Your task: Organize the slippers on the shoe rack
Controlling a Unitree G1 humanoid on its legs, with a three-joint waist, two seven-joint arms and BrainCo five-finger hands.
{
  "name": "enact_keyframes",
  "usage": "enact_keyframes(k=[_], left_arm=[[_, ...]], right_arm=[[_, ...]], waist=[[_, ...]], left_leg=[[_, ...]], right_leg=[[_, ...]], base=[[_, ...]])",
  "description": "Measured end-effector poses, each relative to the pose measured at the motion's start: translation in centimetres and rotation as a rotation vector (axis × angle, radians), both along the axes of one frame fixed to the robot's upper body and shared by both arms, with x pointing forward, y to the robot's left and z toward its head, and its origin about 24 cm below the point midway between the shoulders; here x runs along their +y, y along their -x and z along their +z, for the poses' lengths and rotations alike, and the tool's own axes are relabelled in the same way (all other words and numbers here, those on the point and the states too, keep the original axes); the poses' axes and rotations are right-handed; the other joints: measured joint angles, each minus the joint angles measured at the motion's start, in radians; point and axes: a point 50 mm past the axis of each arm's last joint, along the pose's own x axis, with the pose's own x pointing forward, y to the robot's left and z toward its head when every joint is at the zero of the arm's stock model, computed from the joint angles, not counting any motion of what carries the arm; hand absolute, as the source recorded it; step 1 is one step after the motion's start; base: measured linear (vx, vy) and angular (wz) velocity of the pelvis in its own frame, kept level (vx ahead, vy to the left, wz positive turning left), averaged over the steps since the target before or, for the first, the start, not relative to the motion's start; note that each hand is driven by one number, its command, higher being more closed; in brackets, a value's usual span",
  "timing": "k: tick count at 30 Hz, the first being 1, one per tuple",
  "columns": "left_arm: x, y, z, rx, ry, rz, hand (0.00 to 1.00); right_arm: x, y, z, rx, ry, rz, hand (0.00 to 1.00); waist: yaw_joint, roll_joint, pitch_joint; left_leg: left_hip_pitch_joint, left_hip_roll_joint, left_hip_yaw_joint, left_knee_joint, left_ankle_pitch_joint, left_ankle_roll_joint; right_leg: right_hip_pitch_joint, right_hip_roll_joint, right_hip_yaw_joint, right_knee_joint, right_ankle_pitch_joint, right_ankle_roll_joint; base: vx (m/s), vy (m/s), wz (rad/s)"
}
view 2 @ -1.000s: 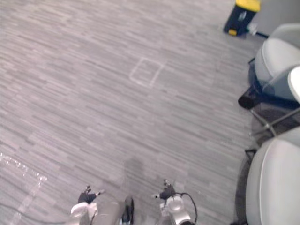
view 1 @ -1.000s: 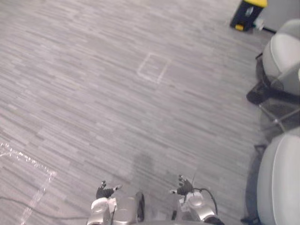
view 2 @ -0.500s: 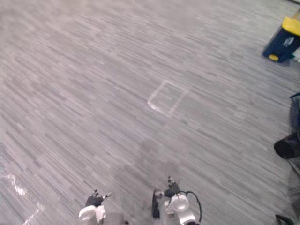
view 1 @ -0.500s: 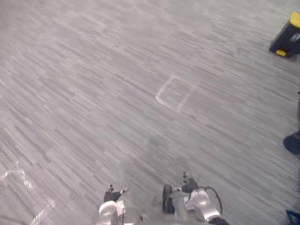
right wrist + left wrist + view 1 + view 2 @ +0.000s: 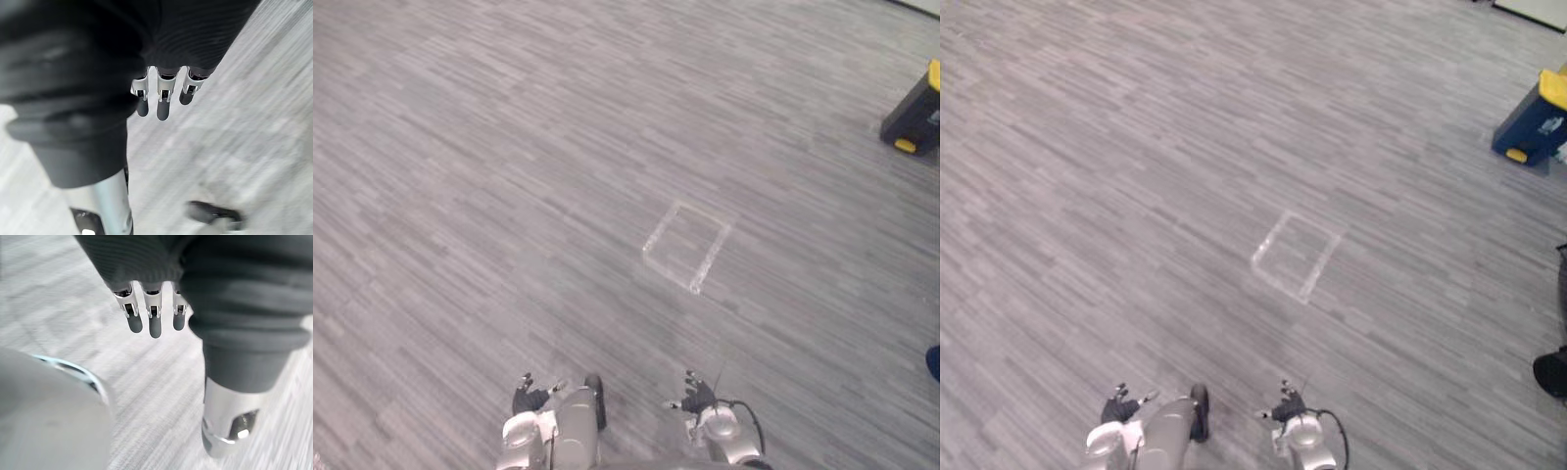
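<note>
Left eye view, looking steeply down onto a grey streaked floor [image 5: 509,147] running across the whole scene. Near the middle of it, a square outline of pale tape [image 5: 711,259], turned corner-on like a diamond and lying flat on the floor. Far off toward the upper right edge, a dark blue box with a yellow top [image 5: 1530,127], standing on the floor well apart from the tape square. Lower on that same right edge, a dark rounded object [image 5: 1551,373], cut off by the frame and too partial to identify.

Down at the bottom edge, well short of the tape square, the left hand [image 5: 530,399] and the right hand [image 5: 698,397], side by side with a gap between them, both above the floor and touching nothing. Dark-tipped fingers spread a little apart on each, thumbs pointing inward toward one another.

Seen from the left wrist view: fingers [image 5: 155,325] hanging straight in a neat row, relaxed, wrapped round nothing, with bare floor beyond. Seen from the right wrist view: same posture, fingers [image 5: 164,105] straight and side by side, clasping nothing, grey floor past the tips.

Both palms empty. As for the slippers and the shoe rack: cannot tell from these views where either lies.
</note>
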Motion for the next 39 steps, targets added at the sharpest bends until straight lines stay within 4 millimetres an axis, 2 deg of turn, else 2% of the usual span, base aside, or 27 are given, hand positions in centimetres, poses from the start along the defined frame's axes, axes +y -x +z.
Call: enact_keyframes(k=[1,2,4,5,7,9,10,11,13,14,15,16,17,18,21,23,24,25,27,28,30,31,33,34,35,37,39], left_arm=[[-0.2,0.5,-0.4,0.032,0.005,-0.009,0.00],[-0.2,0.7,-0.4,0.039,0.007,-0.011,0.00],[-0.2,0.7,-0.5,0.049,0.005,-0.021,0.00],[-0.2,0.9,-0.6,0.054,0.005,-0.022,0.00],[-0.1,0.9,-0.6,0.058,-0.001,-0.031,0.00],[-0.1,1.3,-0.7,0.074,-0.005,-0.042,0.00],[-0.3,1.6,-0.9,0.087,-0.006,-0.062,0.00],[-0.7,1.4,-0.9,0.084,0.003,-0.066,0.00],[-1.4,1.3,-0.9,0.079,0.014,-0.073,0.00],[-1.6,1.2,-0.9,0.072,0.024,-0.056,0.00],[-1.9,1.1,-0.8,0.059,0.036,-0.032,0.00],[-1.8,1.2,-0.8,0.055,0.036,-0.023,0.00],[-1.6,0.8,-0.5,0.028,0.029,-0.014,0.00],[-1.4,0.6,-0.3,0.018,0.023,-0.015,0.00],[-0.7,0.1,0.1,-0.011,0.004,-0.012,0.00],[-1.0,-0.4,0.3,-0.035,0.007,-0.015,0.00],[-1.0,-0.5,0.4,-0.039,0.007,-0.014,0.00],[-1.1,-0.6,0.4,-0.044,0.006,-0.014,0.00],[-1.7,-0.3,0.2,-0.032,0.021,-0.015,0.00],[-1.3,-0.4,0.2,-0.032,0.016,-0.012,0.00],[-0.8,-0.2,0.2,-0.023,-0.001,-0.022,0.00],[-0.7,-0.2,0.2,-0.018,-0.003,-0.022,0.00],[-0.5,0.2,-0.1,0.005,-0.002,-0.017,0.00],[-0.5,0.4,-0.2,0.016,-0.001,-0.023,0.00],[-0.6,0.8,-0.5,0.046,-0.004,-0.051,0.00],[-0.7,1.0,-0.7,0.066,-0.011,-0.087,0.00],[-0.7,1.2,-0.8,0.074,-0.011,-0.089,0.00]], right_arm=[[0.2,0.1,0.0,0.001,-0.003,0.015,0.00],[0.2,-0.3,0.2,-0.019,-0.004,0.022,0.00],[0.3,-0.5,0.3,-0.023,0.000,0.041,0.00],[0.2,-0.8,0.4,-0.036,0.003,0.043,0.00],[-0.1,-1.1,0.5,-0.046,0.012,0.046,0.00],[-0.6,-1.2,0.6,-0.047,0.025,0.052,0.00],[-1.0,-1.1,0.5,-0.044,0.035,0.052,0.00],[-1.4,-1.3,0.6,-0.047,0.048,0.053,0.00],[-1.8,-1.3,0.6,-0.045,0.048,0.033,0.00],[-1.9,-1.4,0.7,-0.054,0.042,0.011,0.00],[-2.0,-1.2,0.7,-0.052,0.041,0.003,0.00],[-1.8,-0.9,0.6,-0.047,0.036,0.001,0.00],[-1.7,-0.5,0.5,-0.035,0.031,-0.007,0.00],[-1.4,-0.4,0.4,-0.029,0.025,-0.012,0.00],[-0.8,0.6,0.0,-0.002,0.011,-0.028,0.00],[-1.1,0.6,0.0,0.005,0.014,-0.056,0.00],[-1.1,0.7,-0.1,0.008,0.012,-0.067,0.00],[-1.2,0.9,-0.2,0.014,0.014,-0.077,0.00],[-1.5,1.2,-0.3,0.022,0.025,-0.081,0.00],[-1.3,1.5,-0.6,0.047,0.022,-0.078,0.00],[-0.3,1.9,-0.8,0.062,-0.005,-0.075,0.00],[-0.3,2.1,-0.8,0.067,-0.008,-0.073,0.00],[-0.3,2.0,-0.8,0.064,-0.010,-0.070,0.00],[-0.3,1.7,-0.7,0.057,-0.011,-0.070,0.00],[-0.2,1.4,-0.6,0.048,-0.012,-0.061,0.00],[-0.1,1.4,-0.7,0.053,-0.013,-0.053,0.00],[-0.4,1.2,-0.8,0.059,-0.004,-0.039,0.00]], waist=[[-0.016,0.013,0.002],[-0.022,0.017,0.004],[-0.043,0.019,0.012],[-0.049,0.019,0.012],[-0.050,0.017,0.013],[-0.054,0.012,0.010],[-0.067,0.009,0.005],[-0.064,0.044,-0.002],[-0.067,0.064,-0.008],[-0.071,0.081,0.000],[-0.067,0.103,0.007],[-0.058,0.110,0.009],[-0.045,0.110,0.013],[-0.044,0.100,0.017],[-0.029,0.051,0.011],[-0.004,0.049,0.010],[0.001,0.046,0.012],[0.003,0.044,0.013],[0.003,0.074,-0.003],[0.008,0.067,-0.009],[0.005,0.027,-0.032],[0.011,0.020,-0.039],[0.011,0.013,-0.041],[0.008,0.018,-0.038],[0.000,0.023,-0.035],[-0.012,0.030,-0.034],[-0.006,0.026,-0.035]], left_leg=[[0.098,-0.003,0.007,-0.067,-0.003,0.005],[0.145,-0.002,0.014,-0.110,-0.003,0.005],[0.220,0.004,0.019,-0.179,-0.004,0.003],[0.259,0.013,0.033,-0.214,-0.013,-0.013],[0.307,0.014,0.057,-0.266,-0.025,-0.034],[0.376,-0.008,0.064,-0.313,-0.045,-0.069],[0.407,-0.015,0.037,-0.317,-0.054,-0.084],[0.406,0.014,0.022,-0.300,-0.049,-0.092],[0.349,0.051,-0.018,-0.148,-0.047,-0.097],[0.277,0.102,-0.032,0.078,-0.025,-0.124],[0.182,0.163,-0.076,0.347,0.088,-0.134],[0.135,0.191,-0.094,0.470,0.126,-0.140],[0.061,0.220,-0.104,0.655,0.100,-0.137],[0.027,0.222,-0.105,0.702,0.082,-0.130],[-0.117,0.183,-0.100,0.624,0.004,-0.098],[-0.174,0.112,-0.168,0.312,-0.026,-0.095],[-0.182,0.088,-0.198,0.233,-0.022,-0.099],[-0.195,0.042,-0.281,0.082,0.021,-0.105],[-0.199,0.033,-0.391,-0.096,0.133,-0.130],[-0.192,0.014,-0.370,-0.037,0.197,-0.138],[-0.181,-0.002,-0.305,0.003,0.126,-0.112],[-0.159,-0.001,-0.255,0.033,0.084,-0.089],[-0.088,-0.005,-0.175,0.039,0.040,-0.049],[-0.040,-0.009,-0.149,0.031,0.017,-0.039],[0.032,-0.009,-0.112,0.000,0.005,-0.026],[0.131,-0.009,-0.083,-0.077,0.004,-0.023],[0.209,0.005,-0.039,-0.152,0.004,-0.023]], right_leg=[[-0.071,0.008,-0.072,0.073,-0.040,-0.041],[-0.108,0.019,-0.115,0.059,-0.066,-0.054],[-0.178,0.052,-0.205,-0.061,-0.107,-0.060],[-0.222,0.078,-0.254,-0.182,-0.110,-0.056],[-0.261,0.106,-0.329,-0.409,-0.058,-0.067],[-0.273,0.131,-0.378,-0.647,0.072,-0.088],[-0.267,0.145,-0.359,-0.650,0.184,-0.173],[-0.274,0.159,-0.369,-0.620,0.155,-0.173],[-0.262,0.182,-0.373,-0.611,0.092,-0.179],[-0.215,0.217,-0.367,-0.624,0.062,-0.177],[-0.147,0.259,-0.343,-0.654,0.040,-0.185],[-0.112,0.279,-0.321,-0.667,0.020,-0.194],[-0.052,0.304,-0.273,-0.666,-0.022,-0.208],[-0.021,0.306,-0.251,-0.667,-0.040,-0.207],[0.091,0.295,-0.117,-0.704,-0.074,-0.186],[0.151,0.264,-0.013,-0.727,-0.087,-0.162],[0.164,0.249,0.008,-0.731,-0.094,-0.150],[0.187,0.221,0.046,-0.734,-0.115,-0.118],[0.205,0.213,0.103,-0.729,-0.161,-0.066],[0.227,0.186,0.155,-0.716,-0.193,-0.043],[0.199,0.143,0.183,-0.660,-0.171,-0.053],[0.159,0.123,0.195,-0.564,-0.151,-0.034],[0.081,0.085,0.181,-0.357,-0.109,0.015],[0.031,0.059,0.141,-0.244,-0.098,0.022],[-0.014,0.031,0.054,-0.135,-0.135,0.003],[-0.052,0.024,-0.077,-0.121,-0.179,-0.029],[-0.102,0.054,-0.211,-0.265,-0.186,-0.045]], base=[[0.47,0.147,-0.40],[0.53,0.130,-0.39],[0.38,0.042,-0.14],[0.42,0.012,-0.12],[0.46,-0.006,-0.19],[0.52,-0.058,-0.02],[0.56,-0.100,0.06],[0.57,-0.133,0.03],[0.49,-0.176,-0.16],[0.65,-0.202,-0.39],[0.54,-0.158,-0.58],[0.57,-0.011,-0.92],[0.46,0.026,-0.91],[0.68,0.016,-1.10],[0.51,0.029,-1.19],[0.55,0.191,-1.57],[0.64,0.348,-1.37],[0.53,0.331,-1.12],[0.56,0.448,-1.18],[0.50,0.449,-1.00],[0.46,0.371,-0.85],[0.43,0.332,-0.94],[0.39,0.302,-1.04],[0.43,0.318,-1.04],[0.41,0.265,-0.87],[0.31,0.144,-0.53],[0.27,0.054,-0.46]])
